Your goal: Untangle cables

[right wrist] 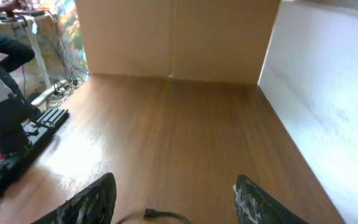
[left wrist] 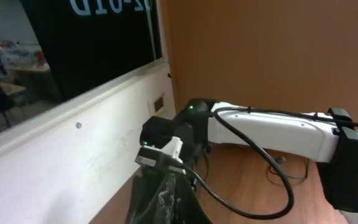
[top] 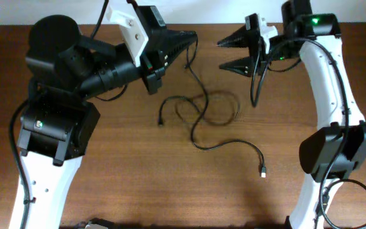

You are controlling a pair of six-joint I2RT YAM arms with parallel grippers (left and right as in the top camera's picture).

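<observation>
Under my right hand (right wrist: 176, 202) I see the brown desk (right wrist: 185, 124); ahead of it stands a tan board (right wrist: 173, 37), and off to its right a white wall (right wrist: 328, 93).

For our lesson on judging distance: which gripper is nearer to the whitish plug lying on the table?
Right. The right gripper hangs open beyond the whitish plug, slightly to its left. The left gripper is farther left and farther away.
</observation>
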